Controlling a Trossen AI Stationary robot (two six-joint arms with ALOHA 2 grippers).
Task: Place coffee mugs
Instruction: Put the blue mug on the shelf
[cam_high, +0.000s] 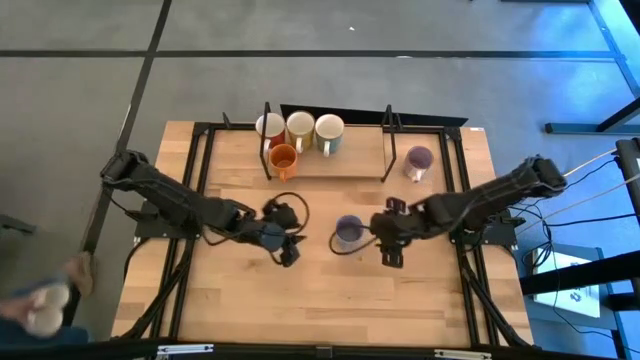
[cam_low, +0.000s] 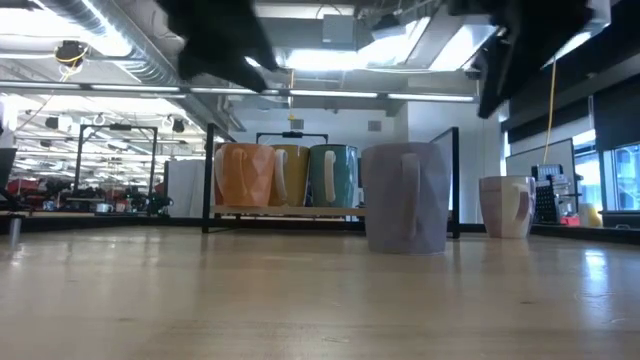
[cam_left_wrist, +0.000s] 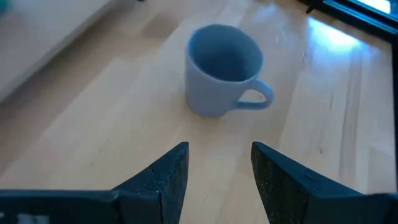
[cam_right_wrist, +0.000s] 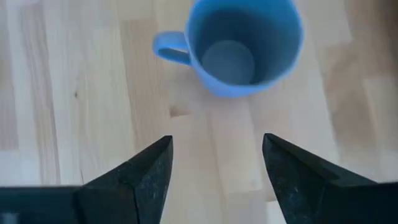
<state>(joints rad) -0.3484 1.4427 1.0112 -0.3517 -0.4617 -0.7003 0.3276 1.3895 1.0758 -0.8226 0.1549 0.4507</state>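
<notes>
While a pale purple mug (cam_high: 348, 233) stands upright on the wooden table (cam_high: 330, 300) near its middle, the right gripper (cam_high: 385, 240) sits just beside it with fingers spread and empty, and the left gripper (cam_high: 290, 232) faces it from the opposite side, likewise spread and empty. Three mugs with pale insides and an orange mug (cam_high: 283, 159) stand on the rack (cam_high: 360, 160) at the far edge; a second purple mug (cam_high: 418, 160) stands just outside its right post.

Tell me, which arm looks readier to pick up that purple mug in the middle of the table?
The right. Its open right gripper sits just beside the purple mug, fingers facing it. The left gripper, also open, is farther off across bare table.
</notes>
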